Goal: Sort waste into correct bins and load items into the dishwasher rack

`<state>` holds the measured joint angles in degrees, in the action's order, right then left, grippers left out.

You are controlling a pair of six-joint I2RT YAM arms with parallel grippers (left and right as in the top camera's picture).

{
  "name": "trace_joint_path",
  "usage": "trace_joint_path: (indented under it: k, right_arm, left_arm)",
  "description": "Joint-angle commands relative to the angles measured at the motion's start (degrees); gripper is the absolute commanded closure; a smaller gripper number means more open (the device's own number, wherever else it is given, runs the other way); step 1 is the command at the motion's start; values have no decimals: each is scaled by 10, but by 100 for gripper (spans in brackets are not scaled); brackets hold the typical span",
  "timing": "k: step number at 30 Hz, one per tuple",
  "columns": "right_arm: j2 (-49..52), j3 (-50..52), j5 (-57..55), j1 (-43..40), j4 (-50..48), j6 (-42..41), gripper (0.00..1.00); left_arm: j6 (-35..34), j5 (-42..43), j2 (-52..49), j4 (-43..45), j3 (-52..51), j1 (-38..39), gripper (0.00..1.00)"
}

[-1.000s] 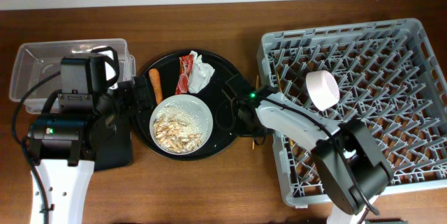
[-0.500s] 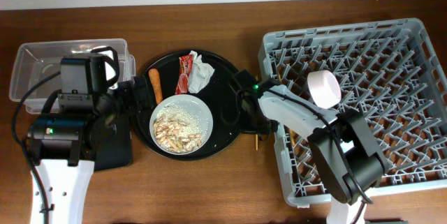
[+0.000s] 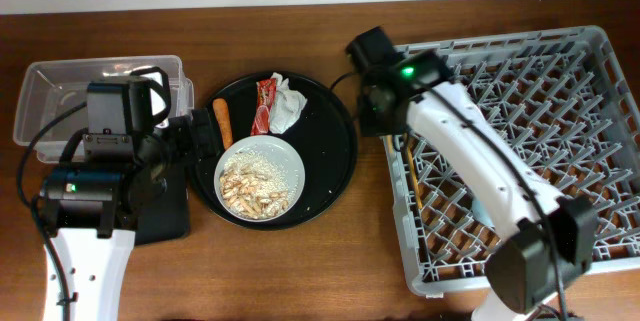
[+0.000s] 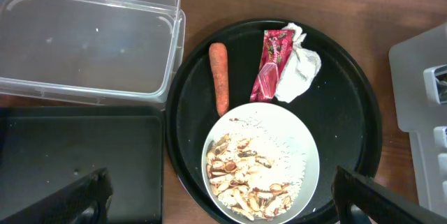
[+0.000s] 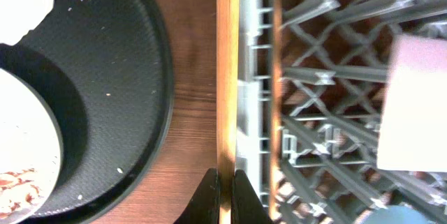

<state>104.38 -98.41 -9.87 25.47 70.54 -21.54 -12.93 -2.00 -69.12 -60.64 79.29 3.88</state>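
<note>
Overhead, the right gripper [image 3: 374, 116] hangs at the ten o'clock corner of the dishwasher rack [image 3: 590, 51]. The loaded chopstick [image 3: 413, 176] lies inside, at five o'clock from it.

From the left wrist, the left gripper [image 4: 222, 185] gapes empty above the plate [image 4: 260, 161].

From the right wrist, the jaws pinch the held chopstick [image 5: 227, 77], which points to twelve o'clock along the rack wall. It seems best to carry it toward three o'clock and lower it before letting go.

You'll see: far-left tub [image 4: 84, 42] clear glossy plastic. Rack [image 3: 560, 91] grey matt plastic. Table [image 3: 300, 271] brown grained wood. Round tray [image 5: 119, 63] black, finely pebbled. Plate [image 4: 307, 165] smooth white. Wrapper [image 4: 269, 67] shiny film. Tissue [image 4: 300, 74] crumpled paper. Chopstick [image 5: 225, 77] pale wood.
</note>
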Motion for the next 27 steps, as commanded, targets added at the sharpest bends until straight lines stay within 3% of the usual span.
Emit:
trace_joint_path:
  k: [1,6,7,10,15,20,21,24,27]
  right_arm:
    - [-7,12,-7,-39,15,63,96]
    - [6,145,10,-52,-36,94,94]
    - [6,153,28,-49,-39,105,68]
    - [-9,152,32,-36,-39,91,50]
    - [-23,152,118,-26,-43,84,51]
    - [-39,126,113,-19,-67,61,53]
    - [-52,113,128,-12,-65,63,63]
    - [-72,111,157,16,-37,34,82]
    - [-59,146,110,31,-30,-6,83]
  left_arm:
    - [-3,-6,-2,1,4,-3,1]
    - [-3,-6,-2,1,4,-3,1]
    - [-3,-6,-2,1,4,-3,1]
    - [-3,-6,-2,1,4,-3,1]
    - [-3,-6,-2,1,4,-3,1]
    - [-3,-6,-2,1,4,-3,1]
    - [-3,-6,-2,1,4,-3,1]
    - [-3,-6,-2,1,4,-3,1]
    - [-3,-6,-2,1,4,-3,1]
